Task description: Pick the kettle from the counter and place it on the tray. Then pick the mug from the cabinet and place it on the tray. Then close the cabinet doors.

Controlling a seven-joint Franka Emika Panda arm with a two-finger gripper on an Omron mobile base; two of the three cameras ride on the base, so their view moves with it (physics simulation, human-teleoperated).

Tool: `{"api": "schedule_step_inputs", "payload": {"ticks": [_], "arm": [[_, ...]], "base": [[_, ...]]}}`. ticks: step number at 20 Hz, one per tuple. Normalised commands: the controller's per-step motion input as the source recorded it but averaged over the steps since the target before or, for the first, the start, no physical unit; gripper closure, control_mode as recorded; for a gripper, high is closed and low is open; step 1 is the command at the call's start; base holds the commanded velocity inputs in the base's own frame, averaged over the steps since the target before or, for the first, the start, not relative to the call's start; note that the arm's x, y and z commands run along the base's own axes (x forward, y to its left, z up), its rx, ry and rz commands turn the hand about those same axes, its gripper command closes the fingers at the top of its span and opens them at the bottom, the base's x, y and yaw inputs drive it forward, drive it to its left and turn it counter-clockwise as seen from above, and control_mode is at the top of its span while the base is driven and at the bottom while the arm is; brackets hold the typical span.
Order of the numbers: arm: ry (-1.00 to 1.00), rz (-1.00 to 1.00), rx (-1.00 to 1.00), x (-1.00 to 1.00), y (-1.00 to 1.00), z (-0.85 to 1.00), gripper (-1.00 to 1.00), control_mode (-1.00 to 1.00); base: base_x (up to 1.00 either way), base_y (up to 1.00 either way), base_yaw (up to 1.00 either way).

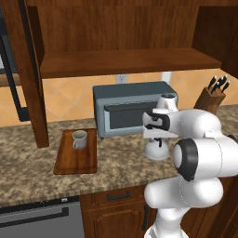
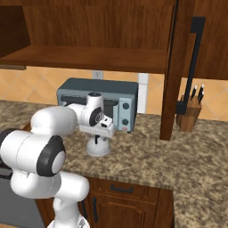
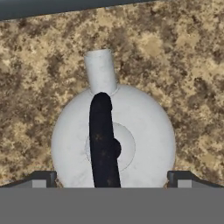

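Hand view looks straight down on the kettle (image 3: pixel 113 140), its black handle (image 3: pixel 104 144) running up the middle and its spout (image 3: pixel 100 70) pointing away over the speckled counter (image 3: pixel 183 65). My pincer (image 3: pixel 112 178) is spread wide, one fingertip (image 3: pixel 43 178) on each side of the kettle, gripping nothing. From the left base view, the kettle (image 1: pixel 156 149) stands on the counter (image 1: pixel 28 181) just in front of the toaster oven (image 1: pixel 125 108), under my hand. The mug (image 1: pixel 80 139) already sits on the tray (image 1: pixel 76 158), well to the kettle's left. The cabinet (image 1: pixel 125 60) above stands open, its door (image 2: pixel 176 71) swung out.
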Motion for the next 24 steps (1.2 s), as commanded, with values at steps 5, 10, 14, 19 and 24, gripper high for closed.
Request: {"api": "schedule_step_inputs", "payload": {"ticks": [5, 10, 14, 19, 24], "arm": [[0.0, 0.0, 0.0, -0.21, 0.04, -0.23, -1.0, -1.0], [0.0, 0.0, 0.0, -0.14, 0.06, -0.22, 1.0, -1.0], [-0.01, 0.0, 0.0, -0.05, 0.01, -0.02, 1.0, -1.0], [0.0, 0.0, 0.0, -0.07, 0.11, 0.05, 1.0, -1.0], [0.0, 0.0, 0.0, -0.1, 0.26, 0.34, 1.0, -1.0]], "base": [[0.0, 0.0, 0.0], [0.0, 0.0, 0.0], [0.0, 0.0, 0.0], [0.0, 0.0, 0.0], [0.0, 0.0, 0.0]]}}
